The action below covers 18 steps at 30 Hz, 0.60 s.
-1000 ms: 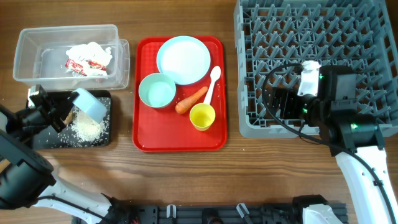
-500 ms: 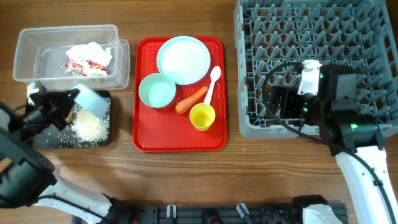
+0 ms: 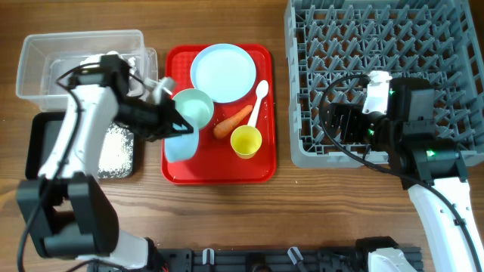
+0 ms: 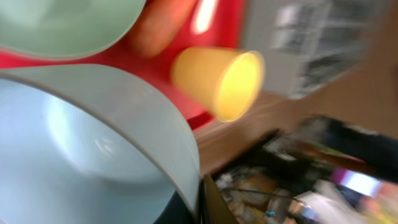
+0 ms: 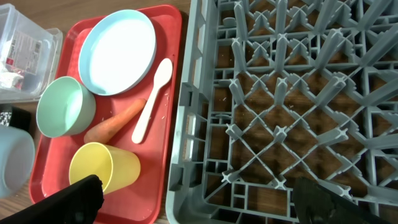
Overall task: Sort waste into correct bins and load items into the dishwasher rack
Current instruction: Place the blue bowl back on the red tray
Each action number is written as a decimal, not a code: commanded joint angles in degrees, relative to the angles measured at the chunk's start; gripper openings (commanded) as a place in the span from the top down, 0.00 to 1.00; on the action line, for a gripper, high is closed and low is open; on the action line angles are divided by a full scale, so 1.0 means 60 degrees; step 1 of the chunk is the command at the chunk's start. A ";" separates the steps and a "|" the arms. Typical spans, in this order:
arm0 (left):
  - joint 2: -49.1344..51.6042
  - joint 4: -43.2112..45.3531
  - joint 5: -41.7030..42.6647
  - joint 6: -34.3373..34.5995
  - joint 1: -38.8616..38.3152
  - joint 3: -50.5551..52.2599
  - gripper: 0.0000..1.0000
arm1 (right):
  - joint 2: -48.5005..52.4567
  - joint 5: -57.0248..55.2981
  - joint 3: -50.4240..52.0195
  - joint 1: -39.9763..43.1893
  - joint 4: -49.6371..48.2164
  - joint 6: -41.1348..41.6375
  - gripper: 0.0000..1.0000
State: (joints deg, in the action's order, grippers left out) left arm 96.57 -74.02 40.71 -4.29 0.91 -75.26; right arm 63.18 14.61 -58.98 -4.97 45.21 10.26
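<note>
The light-blue bowl (image 3: 180,145) hangs tilted just above the near-left corner of the red tray (image 3: 219,165), pinched at its rim by the left gripper (image 3: 171,122), whose jaws are closed on it. It looks emptied (no rice shows inside in the left wrist view). Beside it on the tray sit the second bowl (image 3: 191,108), the plate (image 3: 222,72), the white spoon (image 3: 259,100), the carrot (image 3: 233,121) and the yellow cup (image 3: 246,141).

Crumpled paper (image 5: 18,53) lies in the clear tub (image 3: 45,45) and rice (image 3: 113,147) in the black tray (image 3: 45,143), so that part of the sorting looks done. The carrot is not yet binned, and the brown scrap cannot be made out.

The dishwasher rack (image 3: 291,91) holds nothing, so every dish is left to load. Over the rack's near-left part the right gripper (image 5: 196,190) hovers with jaws spread wide, empty.
</note>
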 commanded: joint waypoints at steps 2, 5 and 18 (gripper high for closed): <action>-0.0525 -0.0127 -0.4652 0.2736 -0.2120 0.0062 0.96 | 0.0062 0.0157 -0.0149 0.0029 0.0055 0.0062 0.00; -0.0506 0.0539 -0.6043 0.3672 -0.3610 0.0484 0.96 | 0.0062 0.0157 -0.0149 0.0029 0.0157 0.0062 0.00; -0.0506 0.3778 -0.7125 0.5082 -0.5060 0.2510 0.76 | 0.0062 0.0153 -0.0149 0.0029 0.0153 0.0062 0.00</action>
State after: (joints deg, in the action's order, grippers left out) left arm 94.02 -51.77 -0.84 25.43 -29.32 -60.47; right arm 63.18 14.61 -58.98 -4.97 46.28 10.26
